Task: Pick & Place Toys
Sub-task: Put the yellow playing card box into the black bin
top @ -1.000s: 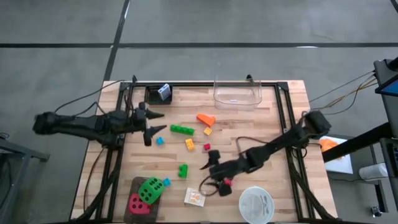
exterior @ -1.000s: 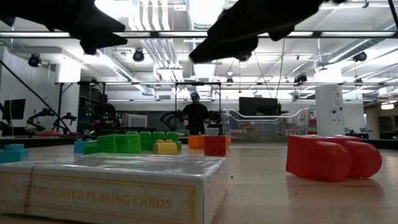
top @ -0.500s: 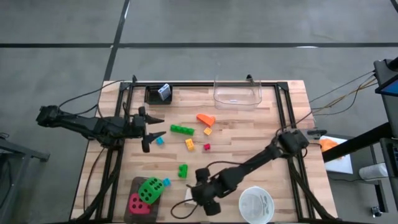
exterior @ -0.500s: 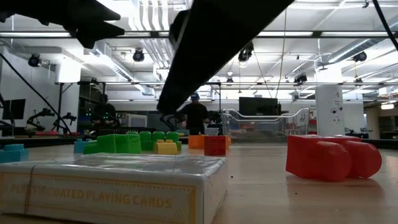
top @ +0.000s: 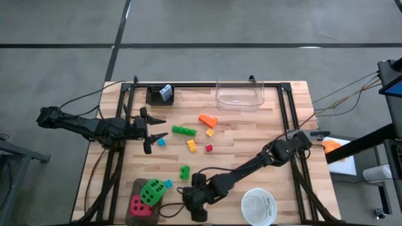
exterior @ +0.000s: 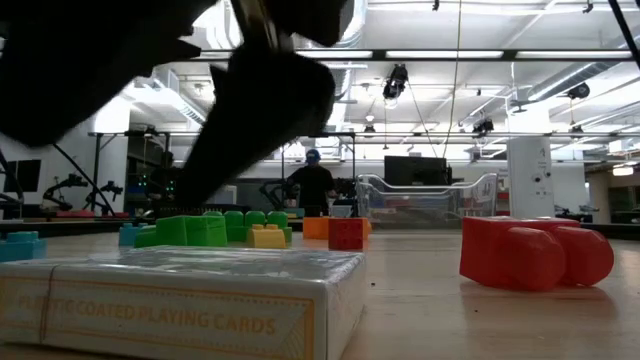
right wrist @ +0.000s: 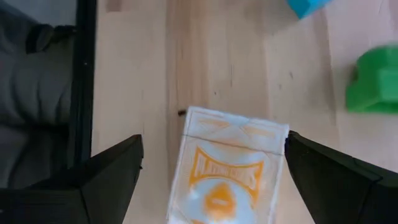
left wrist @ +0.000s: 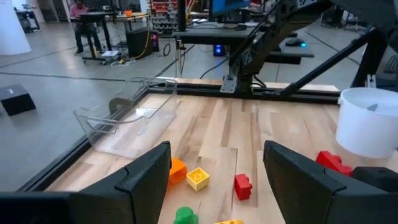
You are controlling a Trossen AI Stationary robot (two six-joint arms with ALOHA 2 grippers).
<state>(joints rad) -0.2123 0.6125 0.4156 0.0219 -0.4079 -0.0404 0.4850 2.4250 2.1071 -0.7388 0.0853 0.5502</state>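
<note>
The right gripper [top: 196, 206] has swung from the middle of the table down to the lower centre of the high view, and now sits over the card pack [right wrist: 227, 167] near the front edge. Its fingers [right wrist: 106, 171] stand spread wide on either side of the pack, apart from it, gripping nothing. A second ago the pack lay in plain sight from above; now the arm covers it there. In the low view the pack [exterior: 175, 300] fills the lower left, with the dark gripper looming over the upper left where before two dark fingers hung well apart across the top.

The left gripper [top: 155, 123] hovers at the left of the table, partly open and empty, hardly shifted. Beside it lies a small blue brick [top: 161, 142]. The green die [top: 151, 191] and red die [top: 138, 204] sit at the lower left, just left of the right gripper.
</note>
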